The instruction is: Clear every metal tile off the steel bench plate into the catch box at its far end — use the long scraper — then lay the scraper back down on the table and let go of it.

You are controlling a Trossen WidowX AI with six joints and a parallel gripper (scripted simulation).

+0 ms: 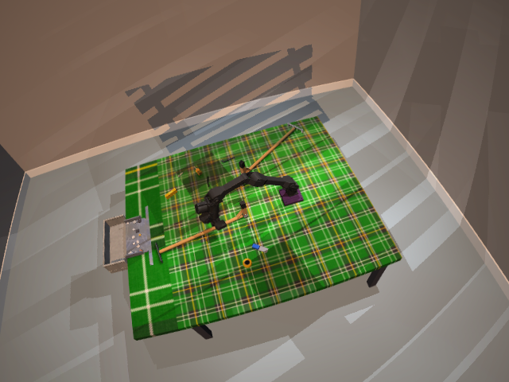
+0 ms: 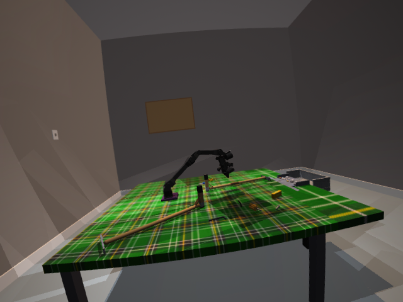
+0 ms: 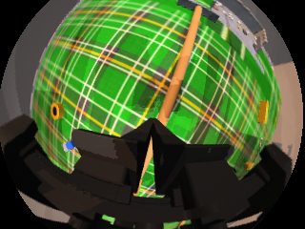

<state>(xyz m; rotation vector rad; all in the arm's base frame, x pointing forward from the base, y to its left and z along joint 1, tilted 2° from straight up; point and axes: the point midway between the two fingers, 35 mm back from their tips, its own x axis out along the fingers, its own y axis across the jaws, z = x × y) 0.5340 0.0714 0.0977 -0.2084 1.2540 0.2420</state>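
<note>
My gripper (image 1: 219, 224) (image 2: 227, 175) (image 3: 152, 121) is shut and empty, pointing down above the table over the long wooden scraper handle (image 1: 184, 242) (image 2: 240, 182) (image 3: 174, 88). The scraper lies on the cloth; its dark crosswise blade (image 1: 158, 252) is beside the near edge of the steel plate (image 1: 144, 231) (image 2: 293, 184) (image 3: 233, 33). An upright black-topped grip (image 1: 242, 204) (image 2: 206, 178) stands at its other end. Several small tiles (image 1: 134, 242) are scattered on the plate. The catch box (image 1: 115, 267) (image 2: 320, 184) adjoins the plate's far end; no tiles are distinguishable inside.
A second long tool (image 1: 273, 146) (image 2: 152, 223) with a pale head and upright grip lies on the other side. A yellow block (image 1: 171, 192) (image 2: 276, 194) (image 3: 263, 112), an orange ring (image 1: 246, 263) (image 3: 57, 111), a blue-handled tool (image 1: 256, 247) and small dark pieces lie around.
</note>
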